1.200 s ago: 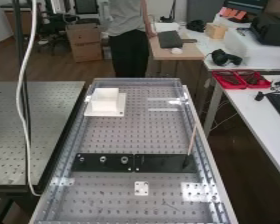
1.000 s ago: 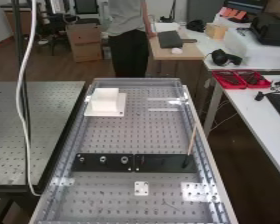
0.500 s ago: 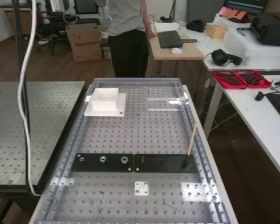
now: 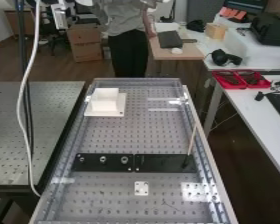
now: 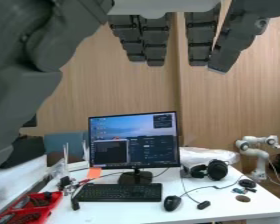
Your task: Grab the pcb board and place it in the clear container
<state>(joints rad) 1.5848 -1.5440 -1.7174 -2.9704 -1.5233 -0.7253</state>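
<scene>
Dark grey fingers of the hand [image 5: 155, 44] hang straight and apart in the wrist view, with the large thumb at one side and nothing held between them. In the high view, a see-through piece with bright edges [image 4: 165, 109] lies on the far right part of the perforated bench; it looks like the clear container, but I cannot tell for sure. A small pale plate with holes [image 4: 141, 188] lies near the bench's near end; whether it is the pcb board I cannot tell.
A white block on a square base [image 4: 105, 102] stands at the bench's far left. Black plates [image 4: 104, 162] cross the bench, and a thin stick [image 4: 192, 140] rises at their right end. Red trays [image 4: 241, 79] rest on the side table. The wrist view faces a monitor [image 5: 134, 140].
White arm parts at the top edge of the high view have come lower and further into sight. The cables at the left have shifted slightly right. Things on the bench have kept their places.
</scene>
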